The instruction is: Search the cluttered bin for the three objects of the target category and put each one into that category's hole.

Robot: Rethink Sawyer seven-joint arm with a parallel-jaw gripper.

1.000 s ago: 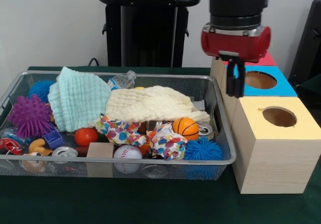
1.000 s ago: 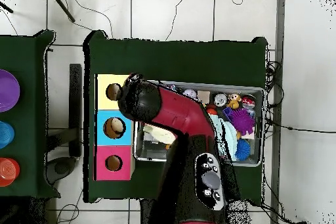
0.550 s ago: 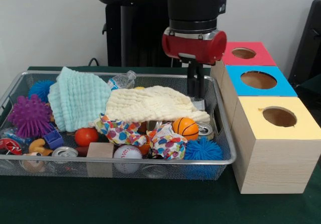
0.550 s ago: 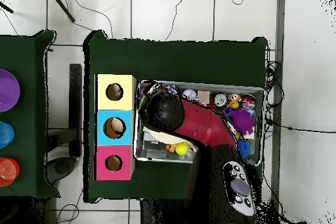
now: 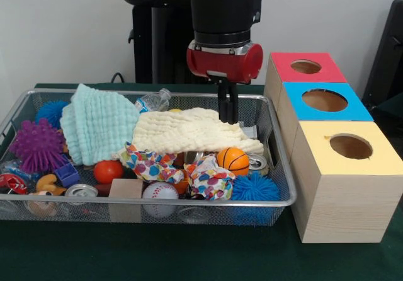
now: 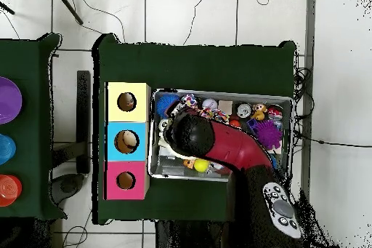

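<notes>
A: Item one, the gripper (image 5: 227, 112). Position?

B: Hanging over the far right part of the wire bin (image 5: 284, 200), tips just above the cream cloth (image 5: 189, 131). Fingers look pressed together and hold nothing, though they are thin and dark against the mesh, so a narrow gap cannot be ruled out.

A: Item two, the boxes.

B: Three in a row just right of the bin: the yellow box (image 5: 348, 183) nearest, the blue box (image 5: 322, 102) behind it, the red box (image 5: 305, 68) farthest. One round hole in each top. The overhead view suggests something lies inside the blue and yellow boxes' holes; the red box's looks dark.

A: Item three, contents of the bin.

B: Balls are the likeliest set: a small basketball (image 5: 233, 160) beside a blue spiky ball (image 5: 254, 188), a baseball (image 5: 160, 193) at the front rim, an orange ball (image 5: 108, 171). Also a mint cloth (image 5: 99, 123), a purple spiky ball (image 5: 36, 145), cans and a wooden block (image 5: 126, 191). Which category is wanted, the pictures do not say.

A: Handling note for the present step?

B: Searching, I judge. The cream cloth covers the middle, so either lift it by a fold or go to the exposed basketball. Open the fingers before descending, come straight down, and stay clear of the bin's wire wall.
</notes>
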